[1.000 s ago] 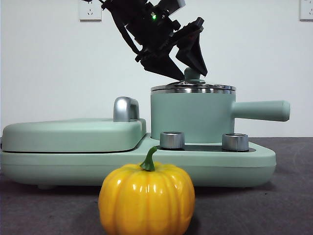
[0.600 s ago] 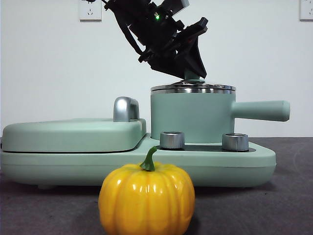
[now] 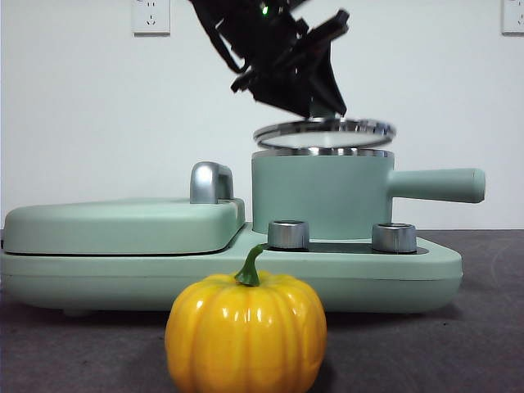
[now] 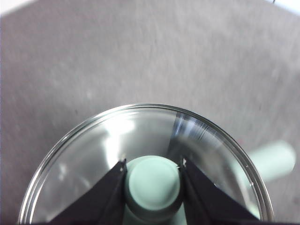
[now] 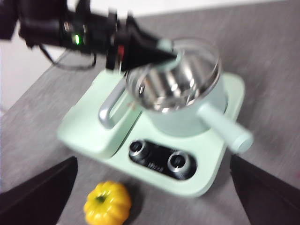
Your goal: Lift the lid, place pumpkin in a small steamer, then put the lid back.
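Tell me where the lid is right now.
The lid hangs tilted just above the small steamer, clear of its rim, with its knob gripped by the left gripper.

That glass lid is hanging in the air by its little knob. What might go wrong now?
The left gripper pinches only the lid's small knob, so the tilted glass could slip and drop onto the small steamer. Swinging it aside low might also clip the steamer's rim. The pumpkin waits on the table, untouched.
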Controlling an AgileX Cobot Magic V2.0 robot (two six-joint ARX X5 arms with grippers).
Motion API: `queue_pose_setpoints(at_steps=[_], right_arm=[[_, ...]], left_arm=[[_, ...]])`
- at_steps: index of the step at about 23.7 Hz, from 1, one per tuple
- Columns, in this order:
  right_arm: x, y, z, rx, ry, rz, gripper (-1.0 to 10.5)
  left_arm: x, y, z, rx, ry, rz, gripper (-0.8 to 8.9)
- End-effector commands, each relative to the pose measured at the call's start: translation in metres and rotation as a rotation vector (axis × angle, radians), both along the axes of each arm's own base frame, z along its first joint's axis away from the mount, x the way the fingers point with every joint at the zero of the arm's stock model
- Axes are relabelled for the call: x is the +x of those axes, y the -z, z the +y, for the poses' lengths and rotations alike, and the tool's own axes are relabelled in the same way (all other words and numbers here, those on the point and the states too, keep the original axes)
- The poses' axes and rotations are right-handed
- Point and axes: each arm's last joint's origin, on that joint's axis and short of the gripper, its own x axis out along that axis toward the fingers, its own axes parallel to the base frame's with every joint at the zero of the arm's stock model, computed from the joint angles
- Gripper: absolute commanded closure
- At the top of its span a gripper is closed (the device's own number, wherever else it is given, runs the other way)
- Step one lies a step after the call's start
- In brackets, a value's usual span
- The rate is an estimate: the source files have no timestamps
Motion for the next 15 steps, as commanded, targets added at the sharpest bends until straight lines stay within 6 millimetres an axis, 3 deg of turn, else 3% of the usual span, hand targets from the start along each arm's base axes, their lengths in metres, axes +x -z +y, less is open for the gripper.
queue_pose_setpoints(at_steps=[1, 7, 12, 15], right_arm=[[0.005, -0.011, 0.002, 0.009, -0.031, 0.036, 4.3], [0.034, -0.030, 0.029, -0.047, -0.197, 0.155, 4.3], [0.059, -0.017, 0.087, -0.210, -0.332, 0.276, 4.3], [0.066, -0.003, 0.119, -0.306, -0.384, 0.335, 4.3]], left_arm=[[-0.006, -0.035, 0.005, -0.068, -0.007, -0.058, 7.99], [-0.010, -0.071, 0.049, -0.077, -0.080, -0.098, 7.99], [-0.009, -0.096, 0.102, -0.075, -0.195, -0.133, 7.99], [-0.010, -0.106, 0.122, -0.083, -0.244, -0.156, 7.99]])
